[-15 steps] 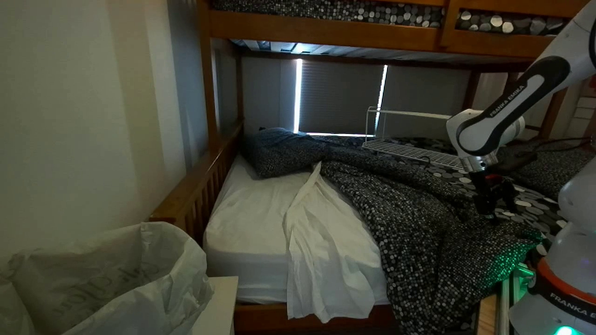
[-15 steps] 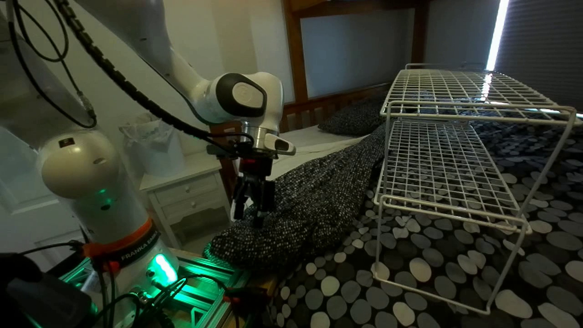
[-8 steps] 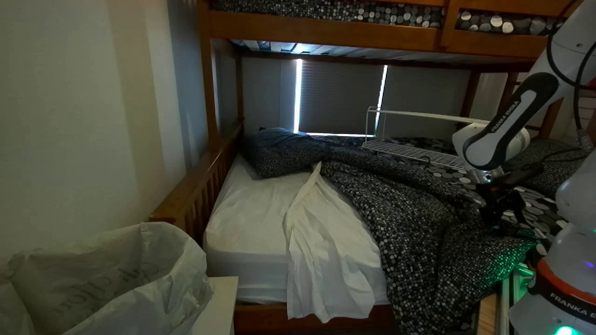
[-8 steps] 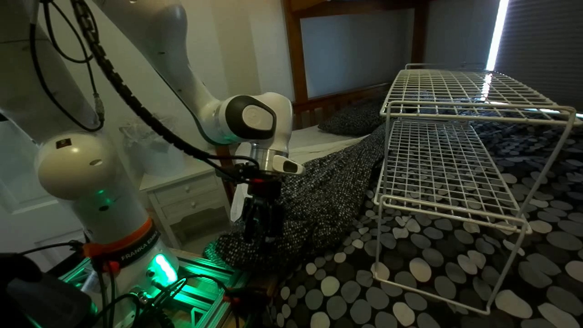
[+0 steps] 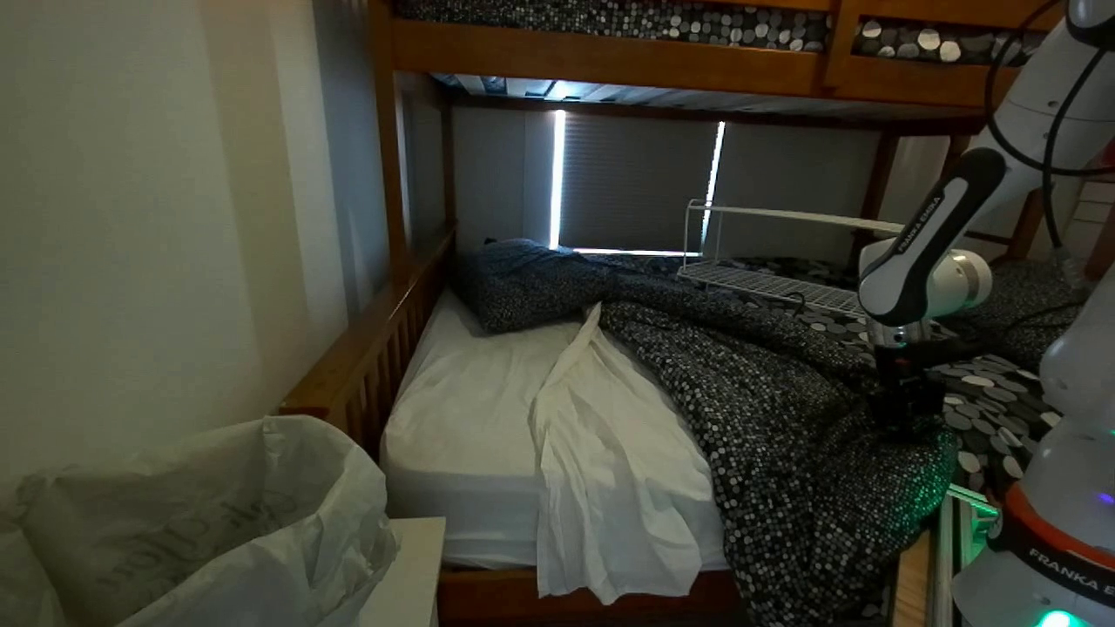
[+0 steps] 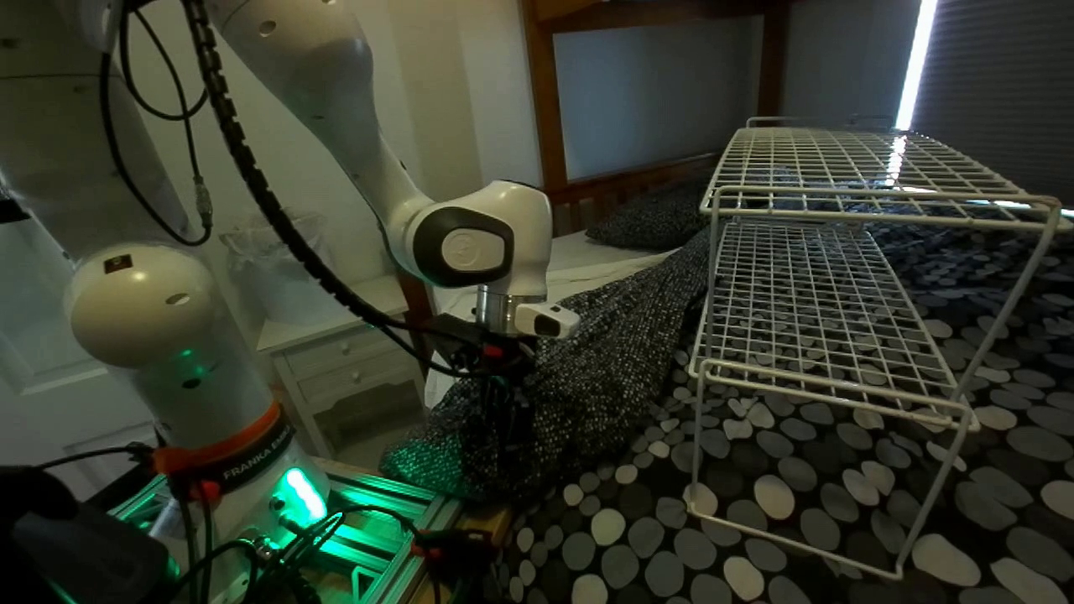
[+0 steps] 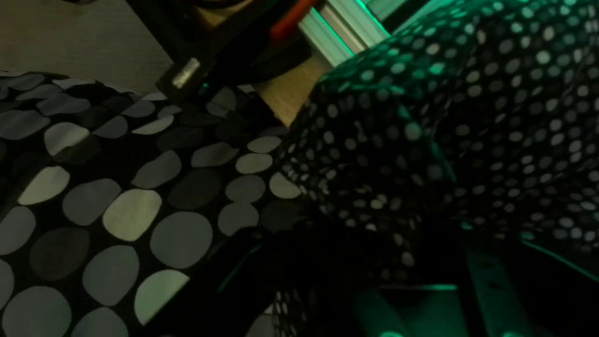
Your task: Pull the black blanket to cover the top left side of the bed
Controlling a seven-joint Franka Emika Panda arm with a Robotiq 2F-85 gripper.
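Note:
The black blanket (image 5: 766,418), densely speckled with white, lies rumpled along the middle of the bed (image 5: 475,401). Its end near the robot base shows bunched up in an exterior view (image 6: 604,361). Left of it in an exterior view, white mattress and a loose white sheet (image 5: 610,453) lie exposed. My gripper (image 5: 906,425) points down into the bunched end and touches it, fingertips partly buried. In the wrist view, a fold of the blanket (image 7: 514,107) runs between the dark fingers of the gripper (image 7: 374,229). Shadow hides how tightly they press on it.
A white wire rack (image 6: 839,335) stands on a large-dotted cover (image 6: 638,537) beside the blanket. A dark pillow (image 5: 531,287) lies at the far end. The upper bunk's rail (image 5: 610,48) spans overhead. A nightstand (image 6: 340,335) carries a bagged bin (image 5: 261,522).
The gripper has come down into the blanket and shifted left in an exterior view. The blanket's end near the base has drawn in and bunched around the fingers.

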